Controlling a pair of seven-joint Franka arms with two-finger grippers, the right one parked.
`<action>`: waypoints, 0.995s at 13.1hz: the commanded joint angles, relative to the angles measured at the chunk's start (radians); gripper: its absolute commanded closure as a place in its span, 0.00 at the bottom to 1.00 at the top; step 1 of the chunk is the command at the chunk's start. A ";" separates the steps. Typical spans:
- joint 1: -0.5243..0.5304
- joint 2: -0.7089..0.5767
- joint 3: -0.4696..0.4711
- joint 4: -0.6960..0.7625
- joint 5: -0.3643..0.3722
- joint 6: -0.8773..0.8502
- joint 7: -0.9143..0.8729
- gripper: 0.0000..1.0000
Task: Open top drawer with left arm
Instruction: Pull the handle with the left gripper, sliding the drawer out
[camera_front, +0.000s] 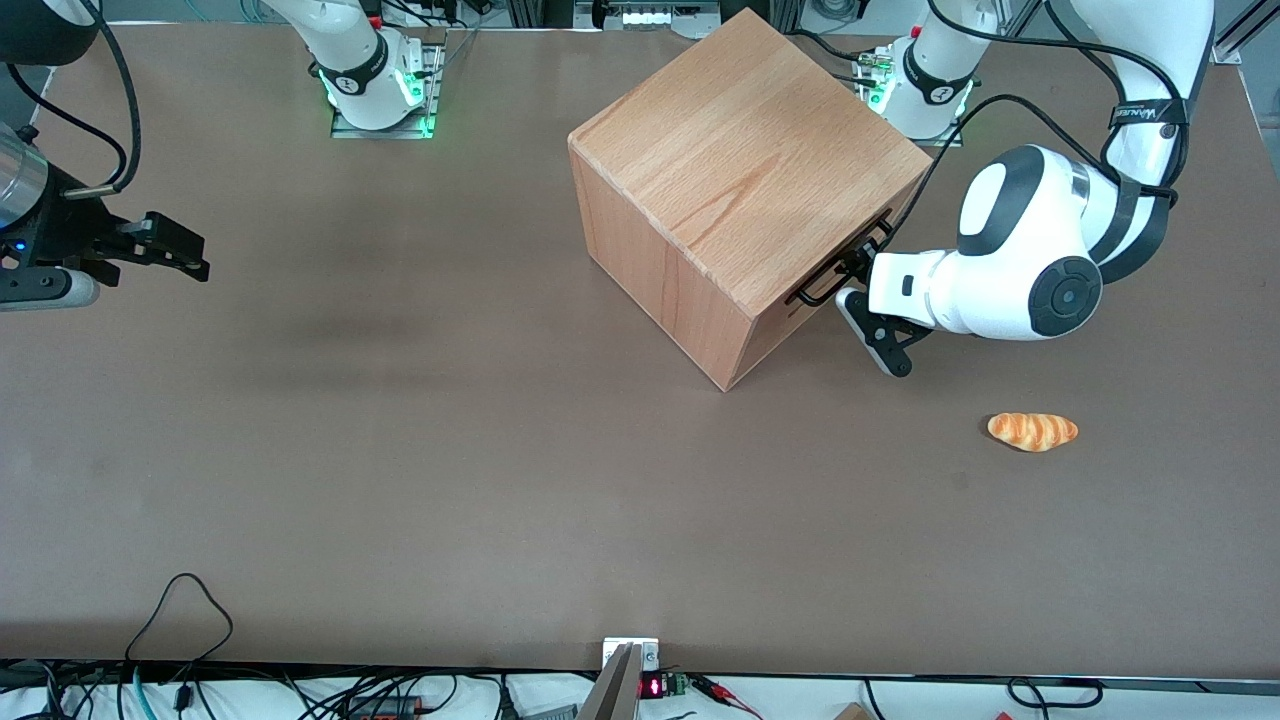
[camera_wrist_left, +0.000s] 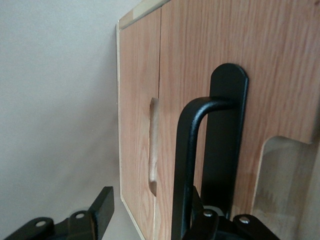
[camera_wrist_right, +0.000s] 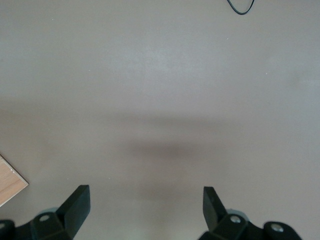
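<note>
The wooden cube cabinet (camera_front: 745, 180) stands at an angle on the table, its front turned toward the working arm's end. The top drawer (camera_wrist_left: 280, 75) has a thin black wire handle (camera_wrist_left: 187, 160), also visible as the handle (camera_front: 835, 272) on the shaded front. The drawer front looks flush with the cabinet. My left arm (camera_front: 1020, 250) reaches in steeply downward, and its gripper (camera_front: 858, 272) sits right at the handle. The gripper (camera_wrist_left: 157, 217) is open. The handle bar runs between the fingers, close against one finger, while the other finger (camera_wrist_left: 102, 210) stands well off it.
A striped bread roll (camera_front: 1033, 431) lies on the brown table (camera_front: 500, 480), nearer the front camera than my gripper. A second wood panel with a slot grip (camera_wrist_left: 152, 145) adjoins the top drawer. The arm bases (camera_front: 380, 85) stand at the table's back edge.
</note>
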 joint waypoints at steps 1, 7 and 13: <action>0.011 -0.027 0.004 -0.030 0.024 0.025 0.019 0.37; 0.046 -0.021 0.011 -0.012 0.069 0.065 0.019 0.39; 0.083 0.022 0.013 0.065 0.120 0.082 0.021 0.39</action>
